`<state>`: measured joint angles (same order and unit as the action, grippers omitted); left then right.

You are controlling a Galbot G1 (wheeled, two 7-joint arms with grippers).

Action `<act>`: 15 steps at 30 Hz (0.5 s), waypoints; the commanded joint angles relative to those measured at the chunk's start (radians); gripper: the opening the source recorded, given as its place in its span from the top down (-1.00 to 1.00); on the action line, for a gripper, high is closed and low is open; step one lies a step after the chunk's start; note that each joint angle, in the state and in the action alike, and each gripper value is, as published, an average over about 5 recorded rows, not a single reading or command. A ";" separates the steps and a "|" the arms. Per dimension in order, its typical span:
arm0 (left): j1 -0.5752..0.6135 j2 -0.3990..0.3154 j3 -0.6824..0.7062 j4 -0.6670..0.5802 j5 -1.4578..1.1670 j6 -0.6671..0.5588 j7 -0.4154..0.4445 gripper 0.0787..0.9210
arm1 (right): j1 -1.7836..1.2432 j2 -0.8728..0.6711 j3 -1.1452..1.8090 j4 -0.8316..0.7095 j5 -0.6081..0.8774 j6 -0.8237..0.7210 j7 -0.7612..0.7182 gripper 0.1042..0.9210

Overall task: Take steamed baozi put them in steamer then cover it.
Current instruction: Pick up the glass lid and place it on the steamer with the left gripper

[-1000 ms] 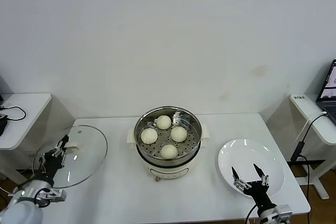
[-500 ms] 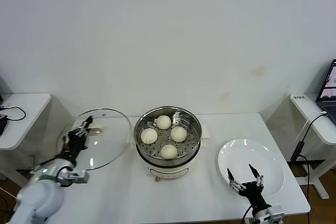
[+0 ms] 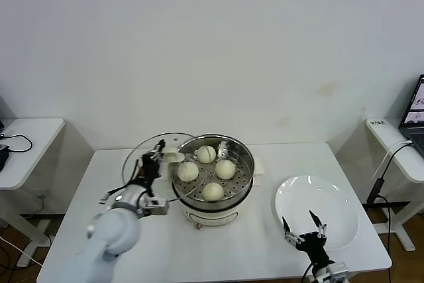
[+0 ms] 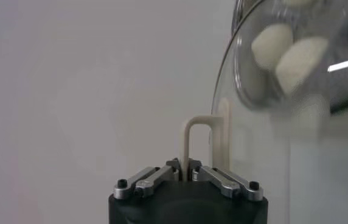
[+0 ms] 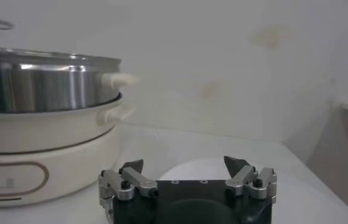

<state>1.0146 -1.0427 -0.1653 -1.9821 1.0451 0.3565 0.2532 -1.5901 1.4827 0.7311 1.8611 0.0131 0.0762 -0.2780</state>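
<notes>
Left end effector (image 3: pixel 154 161) clamped on cover (image 3: pixel 149 158) handle, cover tilted, overlapping steamer (image 3: pixel 212 171) left rim; four steamed baozi (image 3: pixel 207 154) inside, table (image 3: pixel 238 246) centre; right end effector (image 3: pixel 301 225) spread wide, empty, near plate (image 3: pixel 318 200)

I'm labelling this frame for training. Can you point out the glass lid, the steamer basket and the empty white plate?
glass lid (image 3: pixel 147 157): head view, on the clear glass left of its handle.
steamer basket (image 3: pixel 244 152): head view, on the steel rim's right side.
white plate (image 3: pixel 318 207): head view, on its bare centre.
</notes>
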 commanded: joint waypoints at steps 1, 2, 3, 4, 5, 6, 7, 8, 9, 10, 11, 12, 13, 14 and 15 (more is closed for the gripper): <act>-0.170 -0.228 0.219 0.062 0.268 0.100 0.130 0.84 | 0.007 0.007 -0.008 -0.020 -0.039 0.006 -0.001 -0.76; -0.172 -0.245 0.222 0.069 0.280 0.102 0.133 0.84 | 0.008 0.007 -0.008 -0.022 -0.040 0.006 -0.001 -0.76; -0.174 -0.261 0.224 0.076 0.289 0.103 0.135 0.84 | 0.008 0.007 -0.008 -0.023 -0.042 0.006 -0.002 -0.76; -0.175 -0.272 0.225 0.081 0.296 0.105 0.138 0.84 | 0.008 0.008 -0.008 -0.025 -0.044 0.006 -0.002 -0.76; -0.176 -0.283 0.226 0.086 0.300 0.108 0.142 0.84 | 0.008 0.008 -0.008 -0.026 -0.046 0.006 -0.003 -0.76; -0.177 -0.291 0.227 0.090 0.303 0.112 0.146 0.84 | 0.008 0.009 -0.009 -0.027 -0.048 0.006 -0.003 -0.76; -0.178 -0.299 0.227 0.094 0.306 0.116 0.151 0.84 | 0.008 0.010 -0.010 -0.029 -0.050 0.006 -0.003 -0.76; -0.179 -0.308 0.226 0.097 0.309 0.119 0.156 0.84 | 0.009 0.011 -0.011 -0.031 -0.052 0.007 -0.004 -0.76; -0.179 -0.317 0.226 0.101 0.314 0.123 0.162 0.84 | 0.009 0.012 -0.012 -0.033 -0.053 0.007 -0.004 -0.76; -0.177 -0.327 0.224 0.104 0.319 0.124 0.166 0.84 | 0.009 0.013 -0.014 -0.034 -0.053 0.007 -0.004 -0.76; -0.175 -0.336 0.222 0.108 0.326 0.126 0.171 0.84 | 0.009 0.014 -0.016 -0.036 -0.054 0.008 -0.004 -0.76; -0.172 -0.346 0.220 0.112 0.333 0.127 0.175 0.84 | 0.009 0.015 -0.018 -0.036 -0.054 0.007 -0.004 -0.76; -0.169 -0.354 0.219 0.116 0.340 0.127 0.177 0.84 | 0.010 0.015 -0.021 -0.036 -0.054 0.007 -0.005 -0.76; -0.165 -0.361 0.218 0.120 0.348 0.127 0.179 0.84 | 0.010 0.016 -0.023 -0.035 -0.055 0.006 -0.005 -0.76; -0.161 -0.368 0.217 0.123 0.354 0.127 0.180 0.84 | 0.011 0.016 -0.025 -0.034 -0.055 0.005 -0.006 -0.76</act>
<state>0.8810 -1.2827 0.0032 -1.8974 1.2900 0.4549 0.3851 -1.5815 1.4964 0.7146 1.8315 -0.0298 0.0818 -0.2830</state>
